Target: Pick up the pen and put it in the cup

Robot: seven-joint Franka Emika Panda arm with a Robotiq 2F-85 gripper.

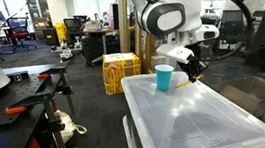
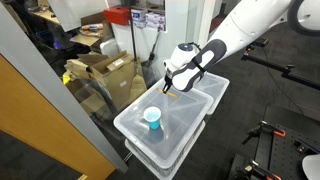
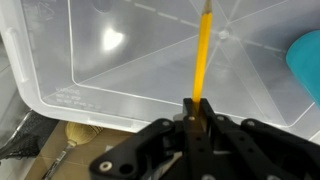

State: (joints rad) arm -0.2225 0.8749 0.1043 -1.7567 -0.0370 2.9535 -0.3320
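My gripper [image 3: 196, 104] is shut on the yellow pen [image 3: 202, 55], which sticks straight out from the jaws over the clear bin lid [image 3: 120, 60]. The light blue cup [image 1: 163, 78] stands upright on that lid, beside the gripper [image 1: 191, 73]; it also shows in an exterior view [image 2: 152, 119] near the lid's near end, apart from the gripper [image 2: 172, 88]. In the wrist view the cup's edge [image 3: 306, 60] sits at the right border. The pen tip [image 1: 194, 80] hangs well above the lid.
The lid tops a stack of clear plastic bins [image 2: 150, 148]. A yellow crate [image 1: 119, 72] stands on the floor behind. Cardboard boxes [image 2: 105, 70] lie beside the bins. A glass partition [image 2: 50, 90] and a workbench with cables [image 1: 20, 91] are close by.
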